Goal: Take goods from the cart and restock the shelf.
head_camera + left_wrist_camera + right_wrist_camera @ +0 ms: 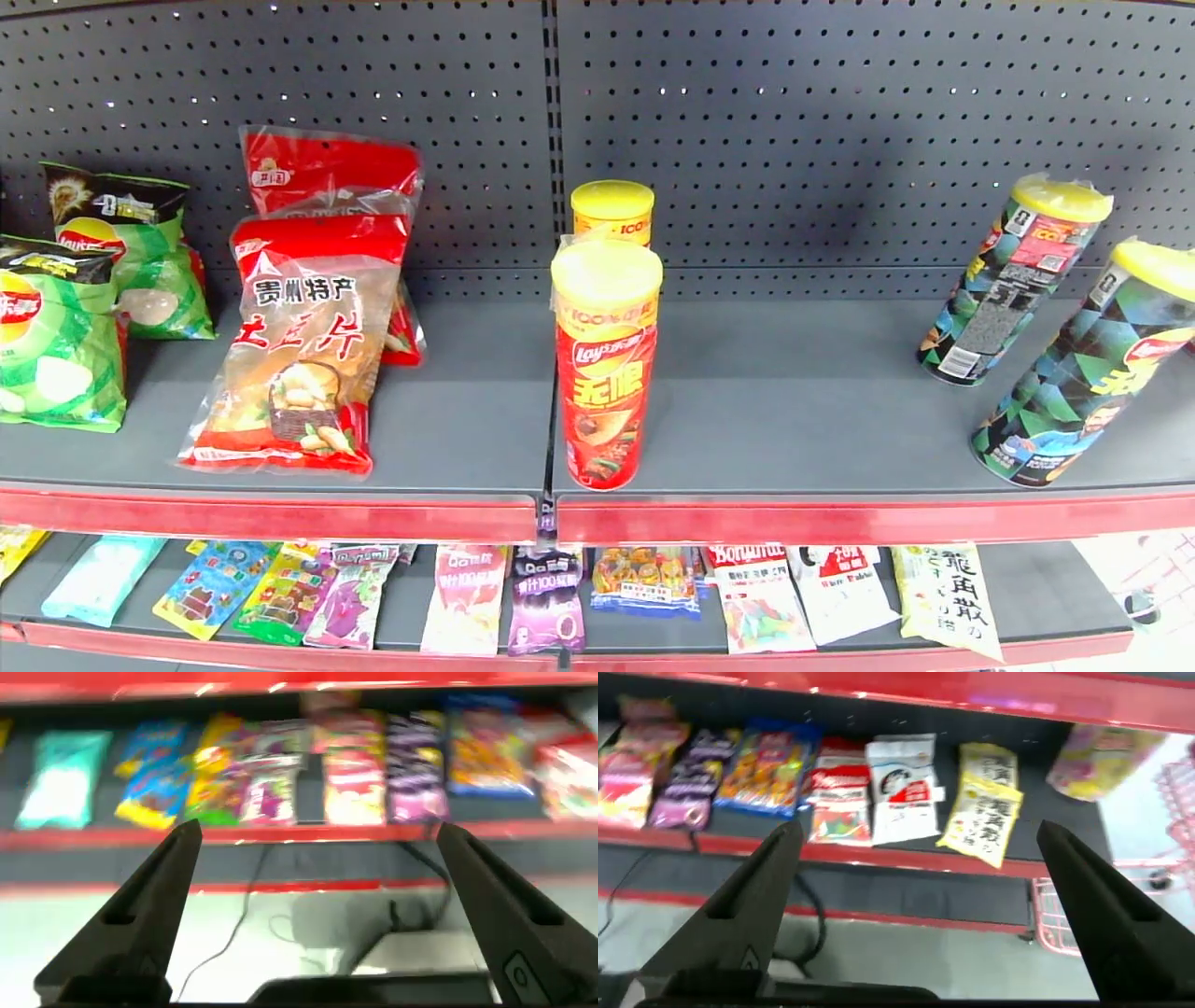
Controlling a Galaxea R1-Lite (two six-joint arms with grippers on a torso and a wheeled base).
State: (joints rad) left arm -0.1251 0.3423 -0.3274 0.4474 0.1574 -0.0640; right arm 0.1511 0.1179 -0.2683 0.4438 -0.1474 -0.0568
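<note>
Red chip can (605, 364): tall cylinder, yellow plastic lid, upright at front edge of grey metal shelf (794, 411), mid-span. Second can (611, 210) behind it. Dark patterned cans (1013, 280) at right. Crinkly red-clear bags (299, 355) and glossy green bags (56, 336) at left. Flat sachets (467, 597) on lower shelf (1055, 597). Pink wire cart (1062, 924) near its right end. Left claw (320, 829) spread, empty. Right claw (920, 826) spread, empty.
</note>
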